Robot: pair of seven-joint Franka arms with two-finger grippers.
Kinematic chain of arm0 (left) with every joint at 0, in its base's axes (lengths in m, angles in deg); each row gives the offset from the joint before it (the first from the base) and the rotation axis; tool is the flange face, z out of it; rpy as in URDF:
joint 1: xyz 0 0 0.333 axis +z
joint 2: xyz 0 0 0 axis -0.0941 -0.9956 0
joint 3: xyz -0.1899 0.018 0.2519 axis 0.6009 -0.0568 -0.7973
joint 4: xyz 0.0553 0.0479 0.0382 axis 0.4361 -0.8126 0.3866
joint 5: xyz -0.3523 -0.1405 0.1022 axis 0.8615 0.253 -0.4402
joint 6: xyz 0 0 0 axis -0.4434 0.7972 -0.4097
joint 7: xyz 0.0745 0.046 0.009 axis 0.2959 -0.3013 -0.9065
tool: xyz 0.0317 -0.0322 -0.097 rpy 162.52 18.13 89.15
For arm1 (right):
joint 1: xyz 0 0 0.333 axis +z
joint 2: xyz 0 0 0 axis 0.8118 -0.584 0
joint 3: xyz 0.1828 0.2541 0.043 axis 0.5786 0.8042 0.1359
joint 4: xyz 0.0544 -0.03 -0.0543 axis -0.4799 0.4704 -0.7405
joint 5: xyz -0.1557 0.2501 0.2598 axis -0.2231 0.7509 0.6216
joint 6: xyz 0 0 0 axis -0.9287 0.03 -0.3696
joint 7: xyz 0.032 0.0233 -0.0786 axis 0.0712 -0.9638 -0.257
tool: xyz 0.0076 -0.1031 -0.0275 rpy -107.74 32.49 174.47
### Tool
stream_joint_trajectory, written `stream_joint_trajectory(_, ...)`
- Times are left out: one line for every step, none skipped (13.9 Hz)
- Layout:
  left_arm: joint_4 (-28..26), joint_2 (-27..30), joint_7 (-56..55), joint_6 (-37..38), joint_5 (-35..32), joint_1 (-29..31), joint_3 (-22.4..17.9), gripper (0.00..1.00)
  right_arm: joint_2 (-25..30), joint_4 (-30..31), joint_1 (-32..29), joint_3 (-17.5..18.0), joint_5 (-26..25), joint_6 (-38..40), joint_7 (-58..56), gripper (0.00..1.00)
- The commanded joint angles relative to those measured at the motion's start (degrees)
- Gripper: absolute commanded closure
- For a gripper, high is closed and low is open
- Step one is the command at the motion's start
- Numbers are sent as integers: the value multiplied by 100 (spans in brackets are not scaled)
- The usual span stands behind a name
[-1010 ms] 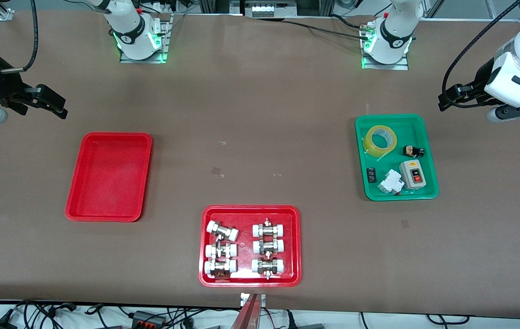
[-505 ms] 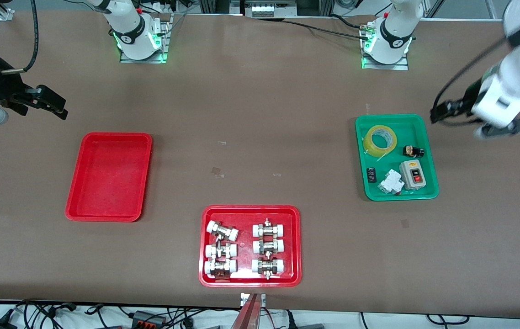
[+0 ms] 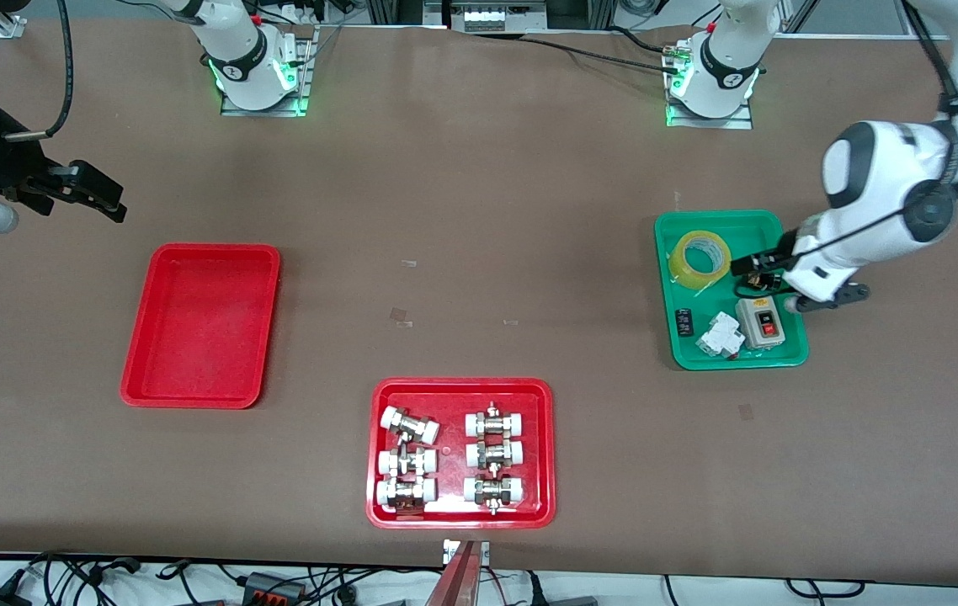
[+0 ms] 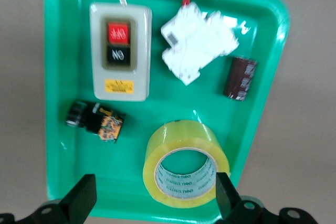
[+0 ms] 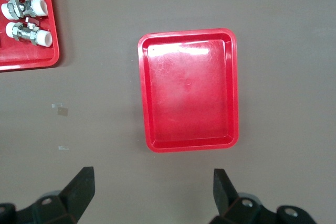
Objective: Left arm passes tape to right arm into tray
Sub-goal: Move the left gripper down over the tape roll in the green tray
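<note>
Yellow tape [image 3: 700, 259] roll lies seemingly tilted in the green tray [image 3: 769, 222]; the plain red tray [image 3: 202, 325] sits empty

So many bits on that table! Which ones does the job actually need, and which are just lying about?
Part of the job:
- tape, lying in the green tray
- plain red tray, nothing in it
- left gripper, open over the green tray
- right gripper, open, waiting

Lying about:
- push-button switch box
- white circuit breaker
- red tray of fittings
</note>
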Motion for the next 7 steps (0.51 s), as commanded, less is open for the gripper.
stream_joint_trajectory(-383,84,82,-220,27,45,39,0,-43,-133,-7,18,-61,48,-14,0)
stream_joint_trajectory(-480,57,82,-325,27,10,48,0,-43,-133,-7,18,-52,48,-6,0)
stream_joint_trajectory(-603,48,82,-440,27,10,48,0,-43,-133,-7,18,-61,48,-5,0)
stream_joint_trajectory(-691,-39,82,-641,27,1,48,0,-43,-133,-7,18,-61,48,-5,0)
stream_joint_trajectory(-736,-214,82,-808,27,27,39,0,-43,-133,-7,18,-61,48,-5,0)
stream_joint_trajectory(-736,-329,90,-897,-34,18,22,0,-43,-133,-7,18,-79,48,-5,0)
stream_joint_trajectory(-736,-347,90,-950,-330,36,22,0,-43,-133,-7,18,-87,48,-5,0)
